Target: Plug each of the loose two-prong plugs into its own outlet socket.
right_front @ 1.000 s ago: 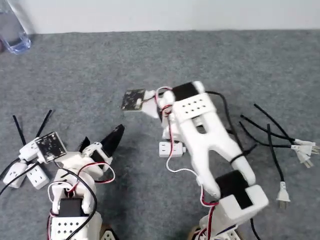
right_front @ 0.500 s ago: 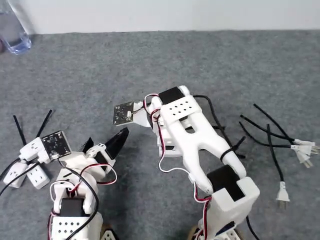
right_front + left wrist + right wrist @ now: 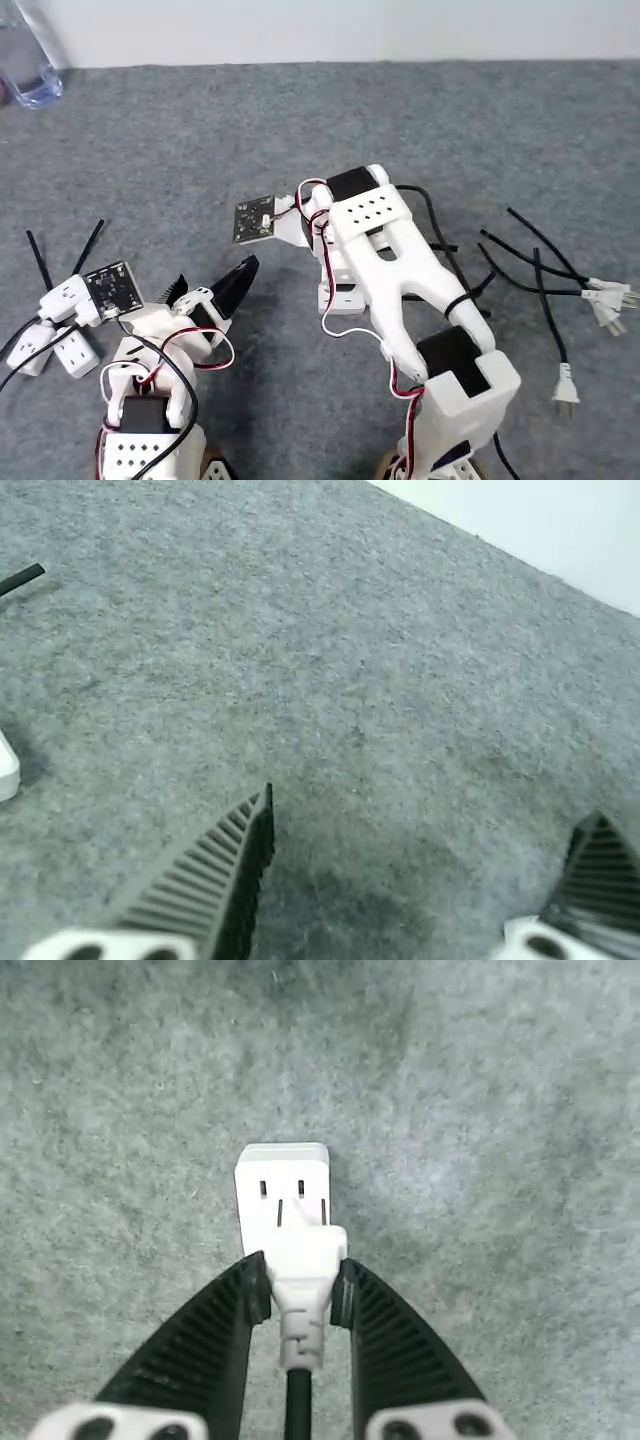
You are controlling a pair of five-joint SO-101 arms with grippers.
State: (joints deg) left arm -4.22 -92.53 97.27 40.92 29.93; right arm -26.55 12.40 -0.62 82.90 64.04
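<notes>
My right gripper (image 3: 297, 1285) is shut on a white two-prong plug (image 3: 300, 1255) with a black cable. The plug's prongs point at a white outlet socket (image 3: 283, 1185) lying on the grey carpet, just off its slots; I cannot tell if they touch. In the high view this socket (image 3: 338, 298) peeks out from under the right arm (image 3: 385, 250). My left gripper (image 3: 430, 810) is open over bare carpet, and in the high view it (image 3: 215, 285) sits at the front left. Three more white sockets (image 3: 55, 345) lie at the far left. Loose plugs (image 3: 600, 295) lie at the far right.
Black cables (image 3: 530, 260) trail across the carpet on the right, with another loose plug (image 3: 567, 385) nearer the front. A clear bottle (image 3: 25, 60) stands at the back left by the wall. Bare carpet stretches across the back.
The right arm, still holding the plug, swung toward the front left and then eased back a little over the socket. The left arm shifted only slightly.
</notes>
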